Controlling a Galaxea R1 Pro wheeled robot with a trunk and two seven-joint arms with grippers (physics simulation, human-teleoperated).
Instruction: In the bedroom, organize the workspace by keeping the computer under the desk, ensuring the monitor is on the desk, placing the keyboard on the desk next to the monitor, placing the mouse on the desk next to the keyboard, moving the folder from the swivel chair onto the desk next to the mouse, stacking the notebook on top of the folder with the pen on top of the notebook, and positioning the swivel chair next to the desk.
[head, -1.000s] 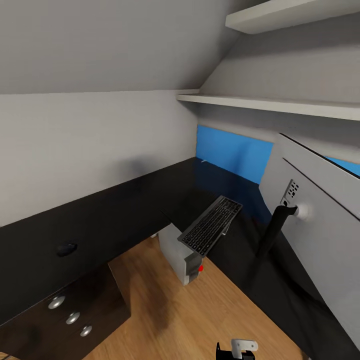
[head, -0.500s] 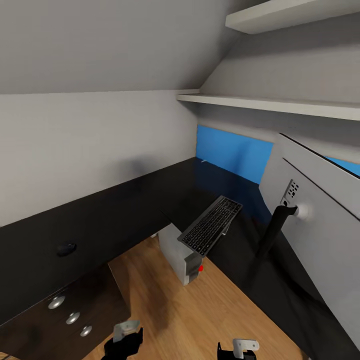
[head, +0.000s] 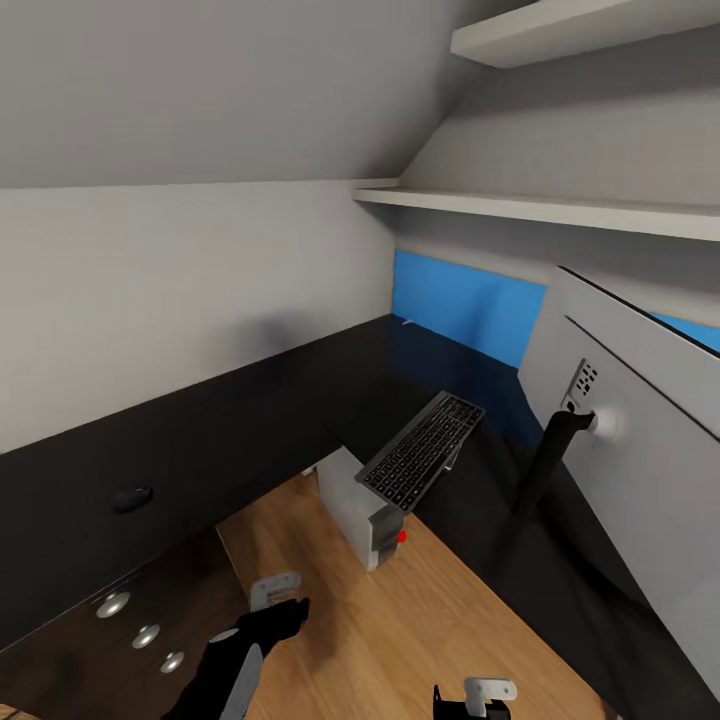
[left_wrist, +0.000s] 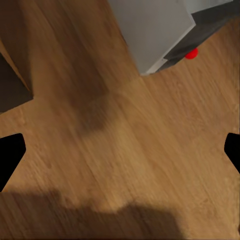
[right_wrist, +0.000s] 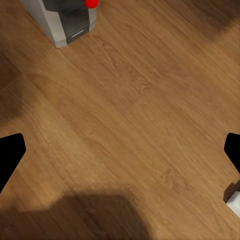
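I see the L-shaped desk (head: 200, 440) wrapping the corner, its glossy black surface backed by a blue panel (head: 468, 308). On its right wing stands the monitor (head: 640, 440), its light-grey back toward me, on a thin black stand. Under the corner of the surface the computer (head: 352, 505) sits on the wooden floor (head: 400, 630), a red dot on its front. The keyboard (head: 422, 450) lies on the surface just beside the monitor stand, its near end jutting past the edge above the computer. My left gripper (head: 272, 600) hangs over the floor near the drawers (head: 140, 635); in the left wrist view its fingertips (left_wrist: 10, 157) sit wide apart, holding nothing. My right gripper (head: 478, 697) is likewise spread and empty. The mouse (head: 132, 497) rests on the left wing, well apart from the keyboard.
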